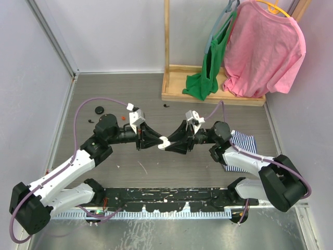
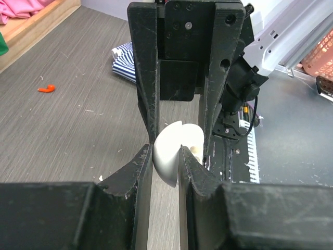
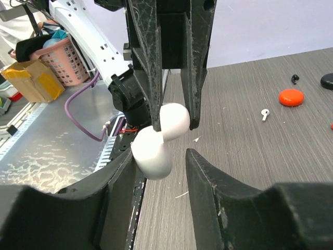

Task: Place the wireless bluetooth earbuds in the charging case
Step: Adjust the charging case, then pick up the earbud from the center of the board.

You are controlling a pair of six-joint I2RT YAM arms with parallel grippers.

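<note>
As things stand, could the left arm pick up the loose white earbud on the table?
Probably not yet: the left gripper is shut on the open white charging case, so it is occupied. The white earbud itself lies uncovered, near the red round case.

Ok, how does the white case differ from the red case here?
The white case is held above the table by the left end effector; the red case lies flat on it. The white case is hinged open; the red case looks closed. Both are small and round.
</note>
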